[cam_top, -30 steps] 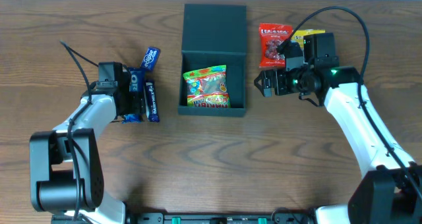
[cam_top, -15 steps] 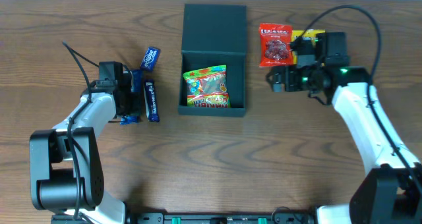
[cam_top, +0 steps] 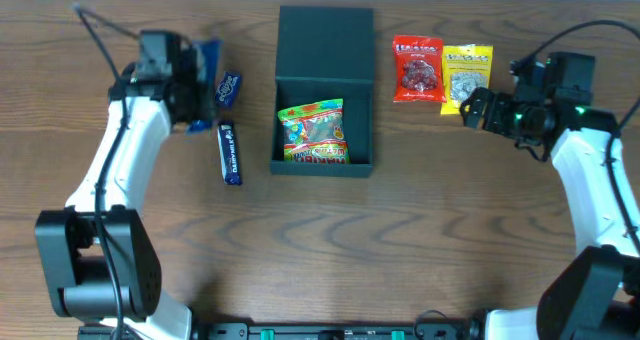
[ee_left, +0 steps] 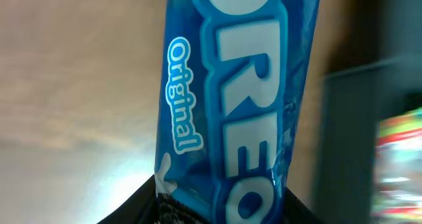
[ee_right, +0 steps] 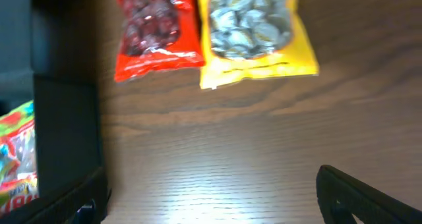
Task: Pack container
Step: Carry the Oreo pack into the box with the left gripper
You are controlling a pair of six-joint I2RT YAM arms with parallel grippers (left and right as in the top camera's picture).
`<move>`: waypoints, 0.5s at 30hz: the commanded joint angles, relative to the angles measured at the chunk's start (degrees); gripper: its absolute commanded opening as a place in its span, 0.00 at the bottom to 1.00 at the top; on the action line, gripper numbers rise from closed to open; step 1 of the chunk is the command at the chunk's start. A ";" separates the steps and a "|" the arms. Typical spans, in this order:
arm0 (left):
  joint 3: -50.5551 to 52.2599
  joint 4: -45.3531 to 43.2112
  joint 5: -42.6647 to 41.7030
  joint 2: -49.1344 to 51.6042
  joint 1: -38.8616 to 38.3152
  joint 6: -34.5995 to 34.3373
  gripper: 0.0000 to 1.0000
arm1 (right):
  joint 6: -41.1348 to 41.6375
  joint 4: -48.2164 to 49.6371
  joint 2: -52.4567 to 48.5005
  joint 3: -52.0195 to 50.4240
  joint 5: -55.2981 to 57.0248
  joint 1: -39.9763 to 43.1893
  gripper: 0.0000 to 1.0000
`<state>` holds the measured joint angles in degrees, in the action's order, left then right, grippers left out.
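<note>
The dark teal container (cam_top: 288, 150) stands open at the table's middle, lid flap (cam_top: 325, 40) laid back. A colourful gummy packet (cam_top: 313, 132) lies inside. My left gripper (cam_top: 195, 98) is shut on a blue Oreo pack (cam_top: 208, 58), held left of the container. The pack fills the left wrist view (ee_left: 231, 99), with the container's wall (ee_left: 359, 138) to its right. My right gripper (cam_top: 473, 110) is open and empty, just right of a yellow packet (cam_top: 467, 75). In the right wrist view its jaws (ee_right: 217, 207) are spread over bare table.
A red packet (cam_top: 418, 68) lies beside the yellow one, right of the container; both show in the right wrist view (ee_right: 158, 23) (ee_right: 254, 29). A small blue packet (cam_top: 229, 88) and a dark blue bar (cam_top: 230, 153) lie left of the container.
My left gripper has lifted the Oreo pack off the table and moved toward the far side. My right gripper has drawn back to the right, away from the red packet.
</note>
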<state>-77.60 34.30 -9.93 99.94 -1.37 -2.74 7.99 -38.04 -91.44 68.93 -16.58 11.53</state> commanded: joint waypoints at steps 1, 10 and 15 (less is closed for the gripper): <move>-2.82 -1.22 -3.69 -1.64 -6.49 -6.73 0.22 | 2.93 -0.35 0.48 0.46 0.07 2.05 0.99; -2.80 -6.12 -3.34 1.40 -26.56 -28.11 0.25 | 6.60 -0.98 0.48 0.46 0.09 5.07 0.99; -2.78 -5.84 -1.09 4.83 -33.81 -35.89 0.24 | 6.56 -2.16 0.48 0.46 0.09 5.05 0.99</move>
<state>-79.72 28.47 -12.88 102.43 -32.88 -30.85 13.43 -39.79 -91.44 68.93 -16.49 16.19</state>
